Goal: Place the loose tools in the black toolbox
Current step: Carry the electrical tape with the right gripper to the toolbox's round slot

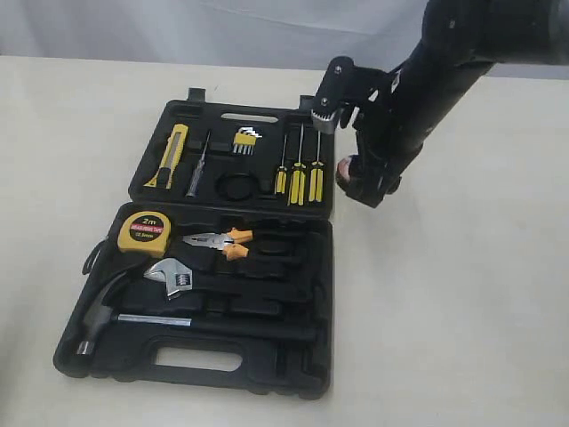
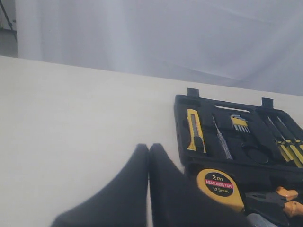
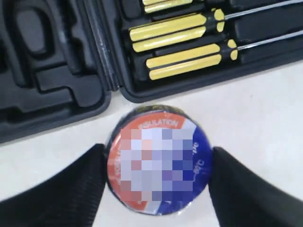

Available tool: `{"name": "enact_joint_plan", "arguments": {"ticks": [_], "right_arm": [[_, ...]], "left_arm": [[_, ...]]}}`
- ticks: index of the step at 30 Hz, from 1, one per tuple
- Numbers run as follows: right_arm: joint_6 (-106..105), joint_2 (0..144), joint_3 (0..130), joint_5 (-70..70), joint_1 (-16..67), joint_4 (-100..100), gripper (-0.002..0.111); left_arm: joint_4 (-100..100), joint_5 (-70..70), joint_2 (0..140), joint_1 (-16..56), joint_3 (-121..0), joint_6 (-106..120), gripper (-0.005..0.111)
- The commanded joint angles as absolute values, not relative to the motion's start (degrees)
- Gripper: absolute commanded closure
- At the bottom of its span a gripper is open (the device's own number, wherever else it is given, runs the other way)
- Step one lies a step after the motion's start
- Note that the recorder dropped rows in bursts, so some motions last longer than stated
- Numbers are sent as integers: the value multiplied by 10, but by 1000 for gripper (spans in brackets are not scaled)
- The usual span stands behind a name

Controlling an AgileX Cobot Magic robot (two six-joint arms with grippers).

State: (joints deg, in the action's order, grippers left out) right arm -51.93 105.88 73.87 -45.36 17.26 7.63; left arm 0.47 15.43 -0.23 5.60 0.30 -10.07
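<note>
The black toolbox lies open on the table. In its recesses sit the yellow-black utility knife, the yellow tape measure and the orange-handled pliers. Just off the box's right edge, my right gripper is shut on the roll of electrical tape, one finger pressed to each side. The roll shows a red and blue label and appears reddish under the arm. My left gripper is shut and empty, left of the box, with the tape measure and knife beyond it.
Three yellow-handled screwdrivers lie in the upper half next to the right gripper, with hex keys and a round recess beside them. A claw hammer and adjustable wrench fill the lower half. Bare table lies right of the box.
</note>
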Motion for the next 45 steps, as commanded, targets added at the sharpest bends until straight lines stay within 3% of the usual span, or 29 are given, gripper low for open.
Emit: {"name": "enact_joint_plan", "arguments": {"ticks": [1, 10, 24, 45], "right_arm": [[-503, 1026, 739, -466, 215, 76, 109], [-407, 1054, 756, -279, 315, 74, 109], [-301, 1223, 918, -319, 317, 74, 109], [-291, 1272, 927, -332, 317, 74, 108]], "left_arm": [[0, 156, 0, 59, 0, -100, 107], [0, 156, 0, 59, 0, -100, 107], [0, 156, 0, 59, 0, -100, 107], [0, 156, 0, 59, 0, -100, 107]]}}
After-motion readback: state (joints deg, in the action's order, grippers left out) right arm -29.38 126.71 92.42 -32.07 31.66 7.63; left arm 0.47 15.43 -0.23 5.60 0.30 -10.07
